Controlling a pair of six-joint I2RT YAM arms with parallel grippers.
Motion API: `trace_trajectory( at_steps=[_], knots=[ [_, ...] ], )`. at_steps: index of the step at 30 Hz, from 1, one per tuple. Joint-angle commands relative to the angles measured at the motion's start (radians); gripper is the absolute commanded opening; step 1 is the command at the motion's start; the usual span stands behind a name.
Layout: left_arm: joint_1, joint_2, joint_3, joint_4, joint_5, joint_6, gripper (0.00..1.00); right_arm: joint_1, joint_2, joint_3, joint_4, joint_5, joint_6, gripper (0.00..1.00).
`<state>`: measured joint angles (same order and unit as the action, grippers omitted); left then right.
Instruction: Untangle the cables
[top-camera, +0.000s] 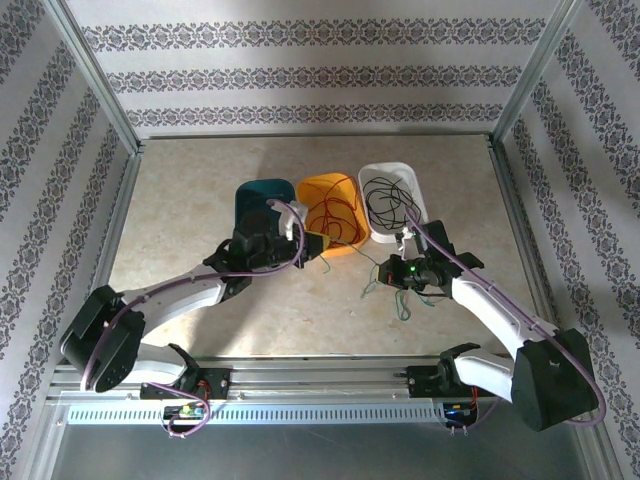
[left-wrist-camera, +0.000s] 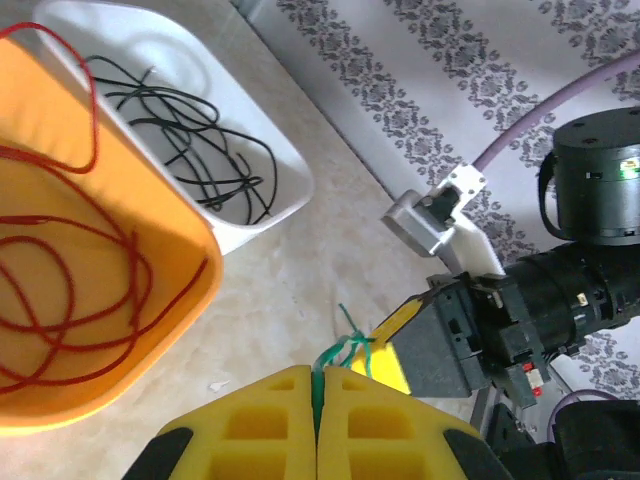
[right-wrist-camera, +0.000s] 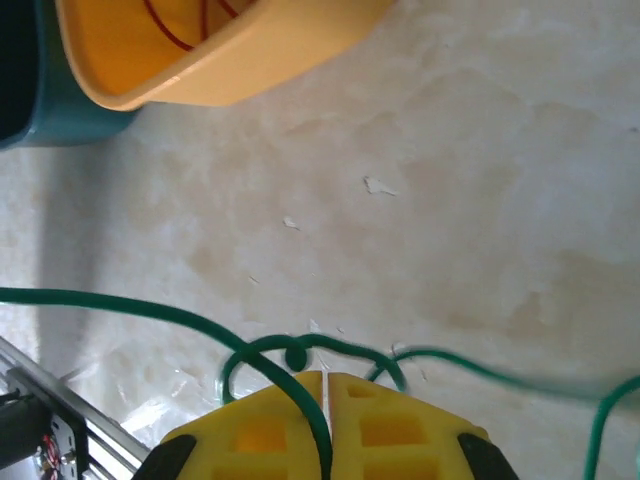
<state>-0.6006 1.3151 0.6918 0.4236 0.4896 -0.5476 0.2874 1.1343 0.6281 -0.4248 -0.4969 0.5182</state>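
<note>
**Table**: pale, marbled surface, walled with patterned paper on the left, far and right sides.

**Left arm**: rises from its base at the near left and stretches forward and to the right, with its wrist over the middle of the table just near of the bins.

**Right arm**: rises from the near right and reaches forward and to the left, with its wrist low over the table just near of the white bin. The two wrists are close together.

**Teal bin**: leftmost of three in a row at the far centre, touching the orange one.

**Orange bin**: middle of the row, holding loose loops of the red cable.

**White bin**: rightmost of the row, holding the coiled black cable.

**Left gripper**: yellow fingers pressed together, with a green strand pinched in the seam. A small knot of it stands up just past the tips, beside a yellow finger of the other gripper.

**Right gripper**: yellow fingers pressed together on the same strand, which enters the seam from a loop at the tips.

**Green cable**: lies on the bare table near of the white and orange bins. It trails left and right from the right gripper in thin curves, with more loops beneath the right wrist.
</note>
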Motion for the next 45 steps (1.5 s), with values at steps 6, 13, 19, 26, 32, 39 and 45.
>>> trace_trajectory(
  at_steps=[6,13,19,26,32,39,45],
  knots=[
    [0.068,-0.102,0.089,-0.137,-0.014,0.135,0.0,-0.031,0.054,-0.035,-0.11,0.075,0.018,0.16],
    [0.014,-0.065,0.132,-0.232,0.074,0.194,0.0,-0.039,-0.032,-0.018,-0.093,0.092,0.035,0.59],
    [-0.009,-0.039,0.128,-0.224,0.087,0.193,0.0,-0.029,-0.063,-0.007,-0.075,0.054,0.024,0.61],
    [-0.008,-0.101,0.128,-0.196,0.033,0.187,0.0,-0.025,-0.067,-0.001,-0.065,0.072,0.025,0.62],
    [0.026,-0.207,0.094,-0.084,-0.082,0.149,0.0,-0.025,-0.074,0.002,-0.06,0.08,0.023,0.62],
    [0.093,-0.288,0.122,-0.152,-0.346,0.226,0.0,-0.025,-0.073,0.005,-0.06,0.086,0.016,0.62],
    [0.16,-0.225,0.204,-0.33,-0.676,0.272,0.0,-0.024,-0.076,0.012,-0.058,0.081,0.014,0.62]
  ],
)
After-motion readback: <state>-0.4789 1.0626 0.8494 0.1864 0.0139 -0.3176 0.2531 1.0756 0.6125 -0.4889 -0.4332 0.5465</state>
